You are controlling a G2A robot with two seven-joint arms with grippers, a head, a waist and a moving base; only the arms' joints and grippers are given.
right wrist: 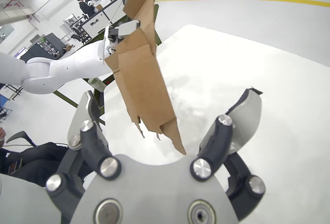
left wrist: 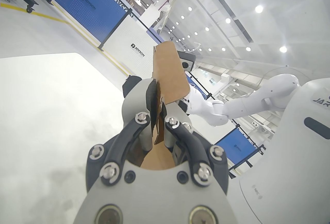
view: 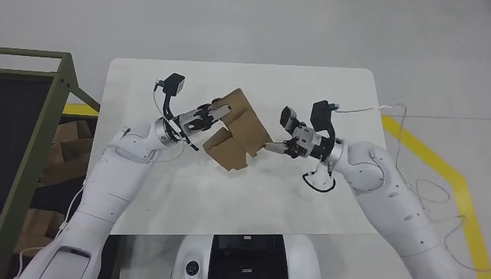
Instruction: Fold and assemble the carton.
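Carton: you'll find the brown carton (view: 236, 129) (left wrist: 168, 75) (right wrist: 144, 86) over the middle of the tabletop (view: 330, 202). It is partly folded, with its panels bent at angles and loose flaps at one end (the flap edges look ragged in the right wrist view).
Left hand: your left hand (view: 219, 113) (left wrist: 158, 106) is clenched on the edge of a carton panel, at about 10 o'clock from the carton's middle in the top view. Its fingers (left wrist: 134, 98) press the cardboard from both sides.
Right hand: your right hand (view: 276, 146) (right wrist: 167, 109) sits at about 4 o'clock from the carton, released and spread wide. A pointed carton corner reaches in towards the palm, and neither finger pinches it.
Height: in the right wrist view the carton hangs tilted, with the tabletop showing beyond its lower edge.
Surroundings: an olive-green frame (view: 46, 87) stands at 9 o'clock off the tabletop, with cardboard pieces (view: 69, 137) under it.
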